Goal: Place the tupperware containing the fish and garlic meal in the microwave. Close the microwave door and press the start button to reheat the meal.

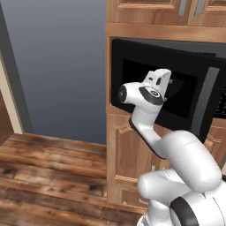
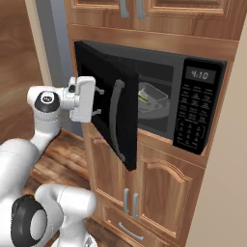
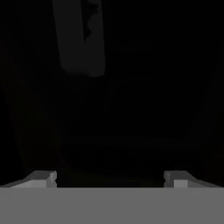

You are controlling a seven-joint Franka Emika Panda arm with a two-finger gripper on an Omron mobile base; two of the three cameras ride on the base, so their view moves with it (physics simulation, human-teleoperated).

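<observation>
The microwave (image 2: 202,67) sits built into brown wooden cabinets. Its door (image 2: 108,87) stands partly swung out, the curved grey handle (image 2: 115,118) on its outer face. Through the gap, the translucent tupperware (image 2: 153,100) rests inside the cavity, with a green bit of the meal (image 2: 143,98) showing through its wall. My gripper (image 2: 98,100) is open and holds nothing; its fingertips are at the door's outer face, left of the handle. From the left side, the gripper (image 1: 169,90) points into the black door (image 1: 132,53). In the hand view the gripper (image 3: 110,177) faces a dark surface up close.
The keypad and clock display (image 2: 197,75) are on the microwave's right side. Arched wooden cabinet doors (image 2: 159,188) lie below and more cabinets (image 2: 159,9) above. A grey wall (image 1: 57,66) and a plank floor (image 1: 48,176) lie to the left.
</observation>
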